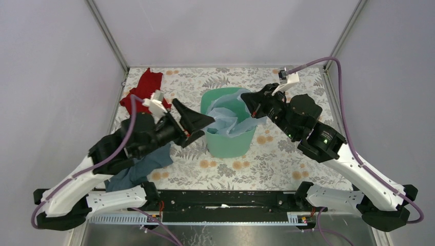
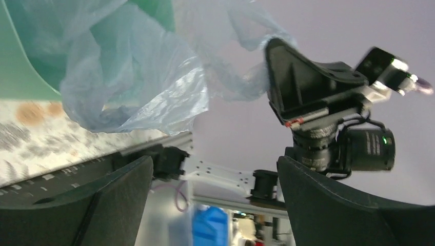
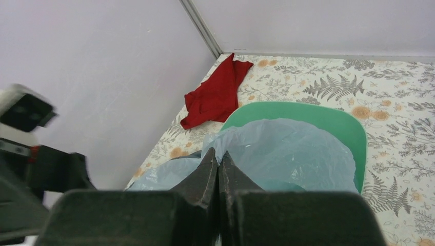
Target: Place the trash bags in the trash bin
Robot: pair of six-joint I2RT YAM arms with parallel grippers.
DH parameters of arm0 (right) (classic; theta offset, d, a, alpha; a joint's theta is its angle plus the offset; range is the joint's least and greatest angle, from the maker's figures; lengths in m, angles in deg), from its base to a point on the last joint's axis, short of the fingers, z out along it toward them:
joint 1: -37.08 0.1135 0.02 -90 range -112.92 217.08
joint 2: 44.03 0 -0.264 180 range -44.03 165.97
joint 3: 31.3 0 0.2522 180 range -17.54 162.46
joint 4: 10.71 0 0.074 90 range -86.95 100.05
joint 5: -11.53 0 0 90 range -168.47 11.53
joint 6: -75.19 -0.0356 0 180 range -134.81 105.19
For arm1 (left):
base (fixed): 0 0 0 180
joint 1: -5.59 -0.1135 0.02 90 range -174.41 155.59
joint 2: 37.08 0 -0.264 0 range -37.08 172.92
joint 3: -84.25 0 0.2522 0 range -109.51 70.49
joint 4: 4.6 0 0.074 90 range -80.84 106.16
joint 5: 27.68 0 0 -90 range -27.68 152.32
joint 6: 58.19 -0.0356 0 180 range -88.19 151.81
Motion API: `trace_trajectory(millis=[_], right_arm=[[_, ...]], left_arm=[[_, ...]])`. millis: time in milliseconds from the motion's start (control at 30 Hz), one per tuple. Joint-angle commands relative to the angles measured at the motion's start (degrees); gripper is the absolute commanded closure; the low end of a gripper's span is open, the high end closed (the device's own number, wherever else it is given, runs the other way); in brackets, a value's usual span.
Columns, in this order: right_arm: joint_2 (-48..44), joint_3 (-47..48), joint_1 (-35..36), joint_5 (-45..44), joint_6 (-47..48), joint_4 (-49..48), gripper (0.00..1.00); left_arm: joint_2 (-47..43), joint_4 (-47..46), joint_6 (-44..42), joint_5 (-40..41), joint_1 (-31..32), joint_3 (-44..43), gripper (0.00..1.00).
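Trash bag [image 1: 233, 123], the thin translucent pale-blue plastic one, is sitting partly stuffed in the mint-green plastic trash bin [image 1: 231, 147] in the middle of the floral-print desk [image 1: 267, 169]. Most of the crinkly film is bunched up in the mouth of the bin, but a good chunk flops out over the rim on the near and right side, so it's not fully in. Left gripper [image 1: 200, 125] is just beside the bin's left side at about rim height, and its fingers [image 2: 115, 202] are spread wide with nothing between them. From the left wrist view the bag just hangs out in front of them, not touching. Right gripper [image 1: 246, 98] is over the far right part of the rim, tip pointing at the bag, fingers [image 3: 208, 174] pressed tight together. The film sits right at the fingertips, but I honestly can't tell if a bit of it is pinched in there. Further out, a crumpled red cloth [image 1: 146, 87] lies near the far left corner of the desk, well apart from the bin, and an opaque grey-blue cloth [image 1: 143, 166] lies on the near left, partly under the left arm.
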Motion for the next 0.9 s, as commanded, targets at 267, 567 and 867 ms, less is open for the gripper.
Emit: trace_trajectory(millis=[267, 567, 867], right_arm=[[-5.6, -3.3, -0.1, 0.4, 1.5, -5.6, 1.0], [-5.1, -4.0, -0.1, 0.6, 1.1, -6.0, 1.0], [-3.4, -3.5, -0.1, 1.5, 1.0, -5.6, 1.0]], left_arm=[[3.9, -13.8, 25.2, 4.2, -0.2, 10.0, 0.19], [6.6, -13.9, 13.6, 17.4, -0.2, 6.7, 0.12], [9.5, -15.4, 3.9, 22.9, -0.2, 2.6, 0.02]])
